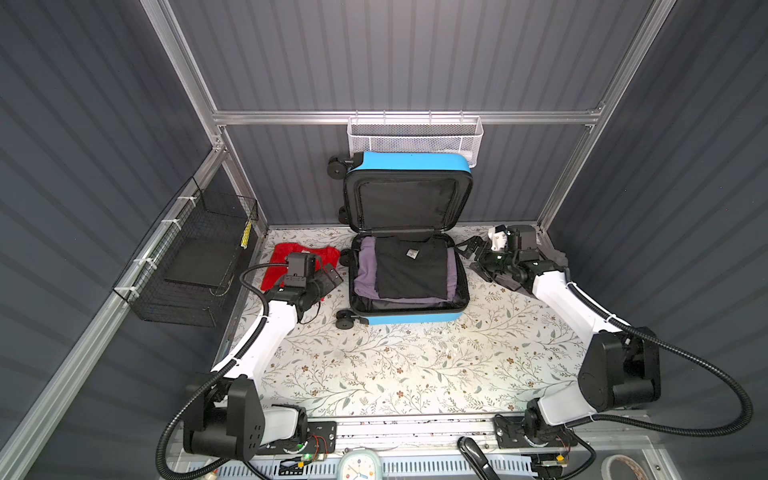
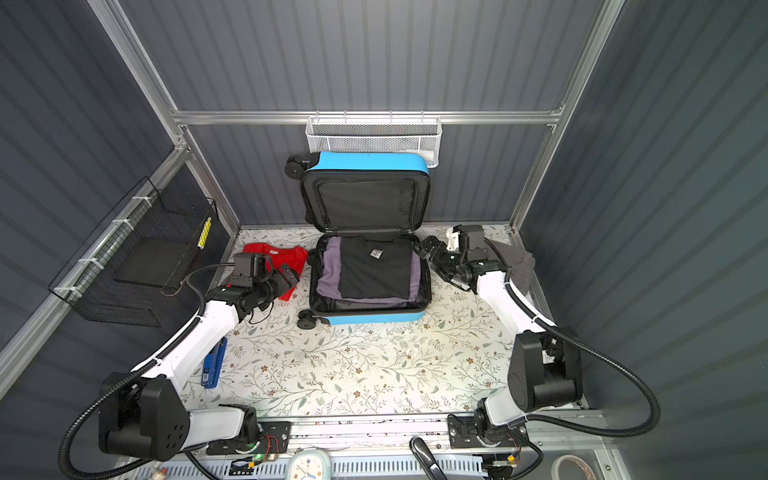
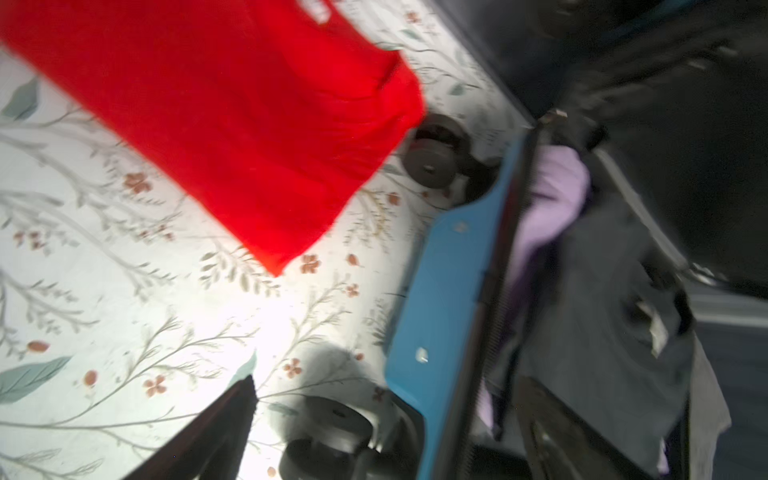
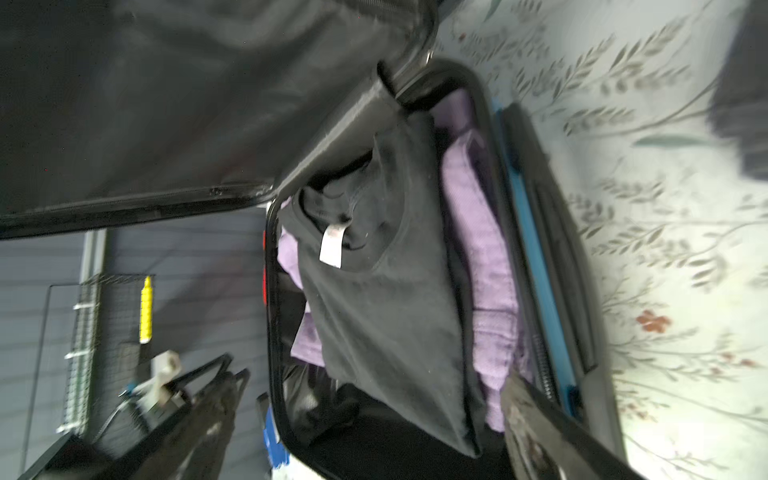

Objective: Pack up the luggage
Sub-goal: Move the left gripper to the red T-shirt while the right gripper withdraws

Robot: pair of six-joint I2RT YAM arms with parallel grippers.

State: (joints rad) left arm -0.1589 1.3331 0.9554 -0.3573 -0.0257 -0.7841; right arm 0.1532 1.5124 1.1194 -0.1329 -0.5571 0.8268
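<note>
floral table (image 1: 395, 365), grey ribbed walls (image 1: 395, 62), open luggage (image 1: 415, 319); l gripper (image 1: 330, 280), r gripper (image 1: 473, 257) splayed, empty

Dark grey ribbed walls (image 1: 415, 54) w/ alu frame (image 1: 291, 117), floral-print tabletop (image 1: 415, 365), white mesh basket (image 1: 415, 139) hung at back.

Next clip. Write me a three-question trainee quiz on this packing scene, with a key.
1. True or false: the bright blue hard-shell suitcase lies shut on the floral tabletop.
2. Which item lies topmost inside it? A) black T-shirt B) yellow towel C) white sock
3. Short answer: which hand is nearest the red folded garment?
Key: 1 false, its lid stands open; 2 A; 3 the left hand.
</note>
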